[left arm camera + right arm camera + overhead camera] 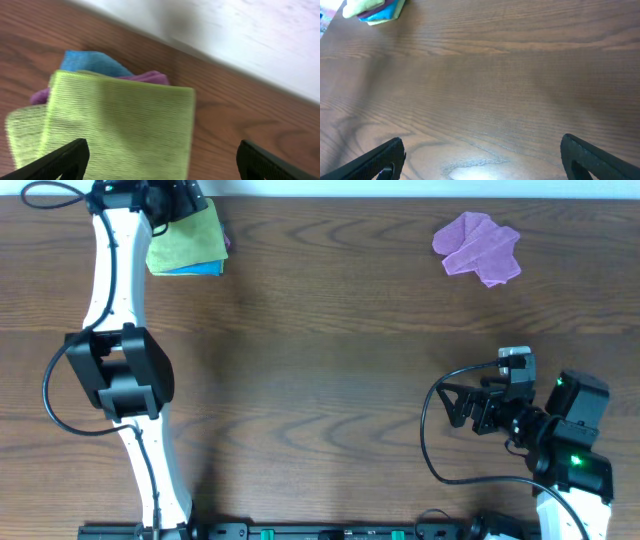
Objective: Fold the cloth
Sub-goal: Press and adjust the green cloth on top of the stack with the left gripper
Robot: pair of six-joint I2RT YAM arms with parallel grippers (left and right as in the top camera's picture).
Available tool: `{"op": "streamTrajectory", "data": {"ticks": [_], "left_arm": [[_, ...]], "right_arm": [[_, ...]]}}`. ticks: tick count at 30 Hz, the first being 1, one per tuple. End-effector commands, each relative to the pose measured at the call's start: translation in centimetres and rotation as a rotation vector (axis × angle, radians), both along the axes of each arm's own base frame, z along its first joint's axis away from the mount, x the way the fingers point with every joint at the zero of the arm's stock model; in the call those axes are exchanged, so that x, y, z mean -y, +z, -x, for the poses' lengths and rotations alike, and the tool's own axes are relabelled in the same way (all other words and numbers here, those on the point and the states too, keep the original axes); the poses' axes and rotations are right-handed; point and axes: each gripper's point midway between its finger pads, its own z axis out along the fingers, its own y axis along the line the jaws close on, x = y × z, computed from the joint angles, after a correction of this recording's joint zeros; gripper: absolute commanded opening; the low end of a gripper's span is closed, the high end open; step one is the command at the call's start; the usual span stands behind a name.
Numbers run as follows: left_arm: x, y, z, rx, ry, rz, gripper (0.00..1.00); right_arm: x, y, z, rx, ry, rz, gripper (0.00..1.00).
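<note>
The cloth [120, 125] lies at the far left corner of the surface [320, 330], close to the back edge. It is doubled over into a flat lime-green rectangle, with one layer sticking out past the fold at the left. It rests on top of a blue cloth [87, 60] and a purple cloth [150, 77], whose edges peek out behind it, so it looks to be the top piece of a small stack. No white tag shows from any view.

The left fingers [65, 160] hang well above the cloth, spread wide, one tip over its near left part and the other over bare wood to the right. They grip nothing. With the cloth lying flat and free beneath spread fingers, the fold looks finished and the cloth set down on the pile.

The right fingers [380, 157] are also spread wide and empty. They hover over bare wood at the near right, well away from the stack, likely parked clear of the left arm's work.

A second purple cloth [478, 246] lies crumpled at the far right, well apart from everything else.
</note>
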Motion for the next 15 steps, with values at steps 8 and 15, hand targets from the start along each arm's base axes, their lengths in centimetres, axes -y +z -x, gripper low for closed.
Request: {"op": "streamTrajectory", "data": {"ticks": [8, 15], "left_arm": [[3.0, 7.5, 1.6, 0.112, -0.08, 0.021, 0.95], [4.0, 8.2, 6.7, -0.024, -0.133, 0.005, 0.95]], "right_arm": [[-0.1, -0.1, 0.1, -0.009, -0.005, -0.017, 0.99], [-0.1, -0.1, 0.1, -0.009, -0.005, -0.017, 0.99]]}}
